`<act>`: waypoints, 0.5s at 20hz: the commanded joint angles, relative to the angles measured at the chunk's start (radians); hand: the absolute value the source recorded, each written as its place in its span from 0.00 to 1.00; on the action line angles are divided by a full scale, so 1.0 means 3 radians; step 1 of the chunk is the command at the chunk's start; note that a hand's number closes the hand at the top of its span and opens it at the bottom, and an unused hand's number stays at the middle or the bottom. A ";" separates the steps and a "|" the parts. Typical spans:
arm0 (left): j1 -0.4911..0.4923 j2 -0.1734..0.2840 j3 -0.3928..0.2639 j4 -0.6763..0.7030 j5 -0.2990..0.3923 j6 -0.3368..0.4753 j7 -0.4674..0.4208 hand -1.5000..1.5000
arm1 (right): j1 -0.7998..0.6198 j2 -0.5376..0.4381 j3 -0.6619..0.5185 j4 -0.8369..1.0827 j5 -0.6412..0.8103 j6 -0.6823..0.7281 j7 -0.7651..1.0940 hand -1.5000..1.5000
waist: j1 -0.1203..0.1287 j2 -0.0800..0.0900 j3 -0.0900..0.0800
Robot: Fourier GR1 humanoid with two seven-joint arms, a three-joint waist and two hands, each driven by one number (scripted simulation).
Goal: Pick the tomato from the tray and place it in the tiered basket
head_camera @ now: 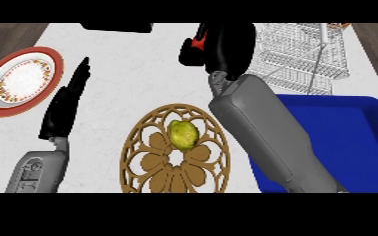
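"Red shows between the black fingers of the right hand (221, 47)," says Ana. "What is it?"

"That is the tomato (197, 42)," says Ben. "The right hand is curled round it, so only a small red bit peeks out on the left side."

"Where is the tomato?"

"It is up over the white counter (125, 70), near the top. It is just beside the wire basket (303, 55), on its left. It is not inside the basket."

"And the blue tray (347, 130)?"

"The tray sits at the right, below the basket. The grey right arm lies across its left side."

"What does the left hand (66, 105) do?"

"It hangs at the left with its fingers straight and flat. It holds nothing."

"What is that yellow thing?"

"It looks like a lemon (183, 134). It lies on a round brown wooden stand (144, 165) with flower holes, between the two arms."

"And the round thing at the far left?"

"That is a white plate (26, 80) with a red rim. It is near the left hand but does not touch it."
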 commanded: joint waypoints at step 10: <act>0.0184 0.0052 0.0125 -0.0137 0.0004 0.0030 0.0006 0.50 | -0.1219 -0.0060 -0.0711 0.1095 0.0059 0.0166 -0.0035 1.00 | -0.0177 -0.0008 0.0007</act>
